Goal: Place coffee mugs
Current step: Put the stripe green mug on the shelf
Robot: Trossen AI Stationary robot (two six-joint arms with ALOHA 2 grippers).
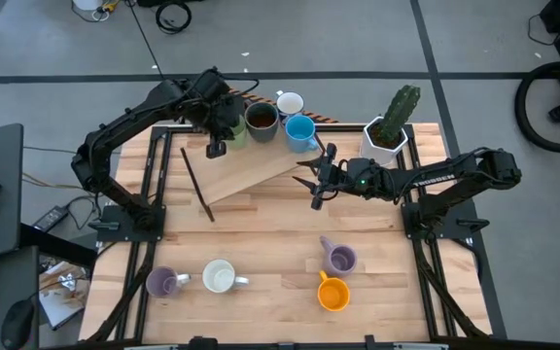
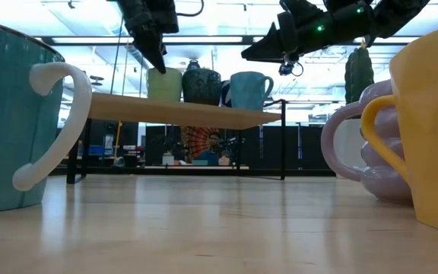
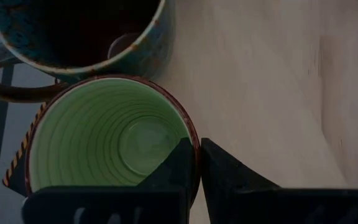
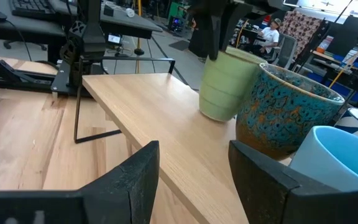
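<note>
The pale green ribbed ceramic mug (image 3: 107, 134) is seen standing on the raised light wooden shelf (image 1: 251, 170) at its far left end, just beside the dark brown speckled mug (image 4: 284, 109), with the light blue mug (image 1: 300, 130) and a white mug (image 1: 290, 102) further along the same row. The left gripper (image 3: 199, 165) is clenched on the green mug's rim, one finger inside the wall and one outside. The right gripper (image 4: 194, 171) is held released above the shelf's near edge, empty, pointed toward the row.

The step in hand is judged to be the setting-down of the green mug. It is best finished by checking that the base sits flat on the shelf before the fingers are parted, then lifting straight up so the rim is not dragged into the brown mug. Two purple mugs (image 1: 338, 258), a white mug (image 1: 220, 277) and an orange mug (image 1: 332, 294) are left on the wooden table (image 1: 261, 233).
</note>
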